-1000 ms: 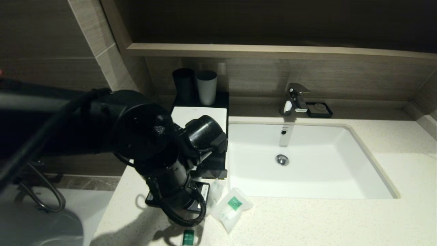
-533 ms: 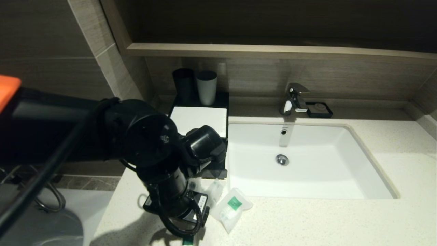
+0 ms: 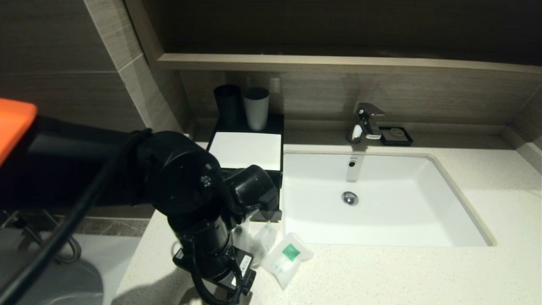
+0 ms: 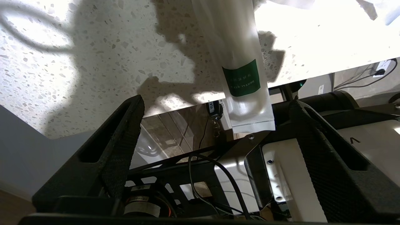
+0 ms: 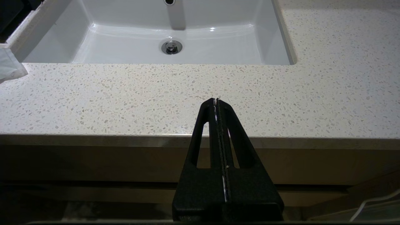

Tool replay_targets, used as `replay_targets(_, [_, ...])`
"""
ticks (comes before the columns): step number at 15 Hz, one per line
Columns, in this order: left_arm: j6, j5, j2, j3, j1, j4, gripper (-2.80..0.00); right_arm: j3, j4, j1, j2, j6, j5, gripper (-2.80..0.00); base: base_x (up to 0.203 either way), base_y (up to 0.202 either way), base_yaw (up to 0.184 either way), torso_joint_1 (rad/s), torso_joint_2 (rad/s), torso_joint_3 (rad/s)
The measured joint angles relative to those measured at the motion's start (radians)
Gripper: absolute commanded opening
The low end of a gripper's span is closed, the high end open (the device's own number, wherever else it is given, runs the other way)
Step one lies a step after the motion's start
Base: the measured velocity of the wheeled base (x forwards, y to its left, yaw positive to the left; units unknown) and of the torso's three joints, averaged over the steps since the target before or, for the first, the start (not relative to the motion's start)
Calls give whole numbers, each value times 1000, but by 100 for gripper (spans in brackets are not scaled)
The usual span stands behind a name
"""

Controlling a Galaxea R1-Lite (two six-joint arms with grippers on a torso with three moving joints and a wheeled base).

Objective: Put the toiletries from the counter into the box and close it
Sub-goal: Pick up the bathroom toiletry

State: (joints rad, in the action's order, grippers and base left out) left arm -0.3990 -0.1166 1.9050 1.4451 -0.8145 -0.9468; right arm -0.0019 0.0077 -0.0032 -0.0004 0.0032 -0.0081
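I have the left gripper (image 4: 215,103) low over the near left corner of the cream-white speckled stone counter (image 4: 78,62), its two black ribbed fingers (image 4: 125,137) spread wide apart with nothing between them. In the left wrist view the long narrow clear toothbrush pack with the green label (image 4: 239,72) lies flat on the stone just beyond the fingertips, its labelled end sticking out past the counter's front edge; it sits in the gap between the two fingers as seen from the wrist, closer to one of them, and neither finger touches it.

From the head view my left arm covers that pack completely. Just to the right of the arm, the squarish clear sachet with a green label (image 3: 288,259) lies on the counter near the sink's front left corner, and the small plain clear sachet (image 3: 259,239) lies just beside it, partly under the arm.

My right gripper (image 5: 216,103) is parked in front of the counter's front edge, fingers pressed together, empty.

Farther back, the low black rectangular box with the flat white top panel (image 3: 246,149) stands left of the inset white rectangular sink (image 3: 381,199). I can't tell from here how far its front drawer stands out, since the arm hides it. Behind the box stand a black cup (image 3: 228,103) and a grey cup (image 3: 256,108).
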Motion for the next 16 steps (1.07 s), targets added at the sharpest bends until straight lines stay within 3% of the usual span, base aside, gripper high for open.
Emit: replay_targets(16, [45, -2, 50, 0, -1, 10, 0, 0, 0, 0, 0, 0, 0, -280, 0, 0, 0, 0, 0, 0])
